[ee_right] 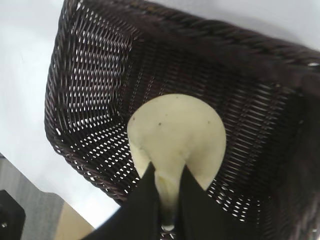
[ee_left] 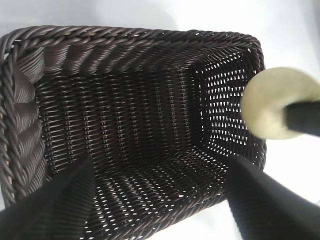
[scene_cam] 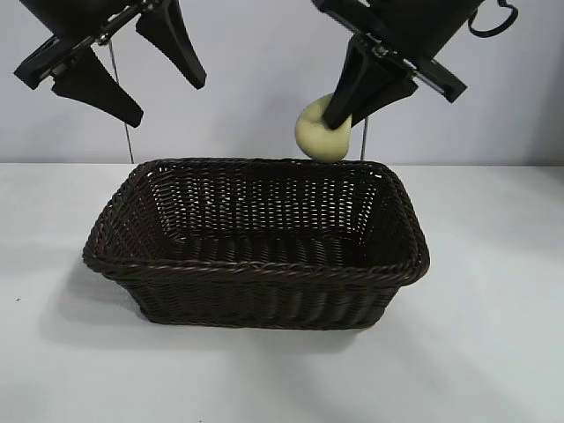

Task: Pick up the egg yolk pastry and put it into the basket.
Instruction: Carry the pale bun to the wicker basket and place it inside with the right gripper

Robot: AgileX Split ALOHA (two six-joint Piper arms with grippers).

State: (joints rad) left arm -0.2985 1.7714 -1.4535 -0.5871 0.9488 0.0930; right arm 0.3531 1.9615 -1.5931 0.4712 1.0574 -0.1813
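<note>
Egg yolk pastry point(scene_cam: 317, 132) pinched edge-on in right gripper point(scene_cam: 345, 113), hanging over far right rim of basket point(scene_cam: 264, 269), not yet clearly over the interior. Early release risks bounce off rim onto table point(scene_cam: 493, 352); left gripper point(scene_cam: 132, 79) spread, empty, idle above left side. No readable labels or writing.

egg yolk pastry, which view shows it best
The right wrist view: the egg yolk pastry fills the middle, pinched by the right gripper. The exterior view shows it small above the basket rim; the left wrist view shows it blurred.
</note>
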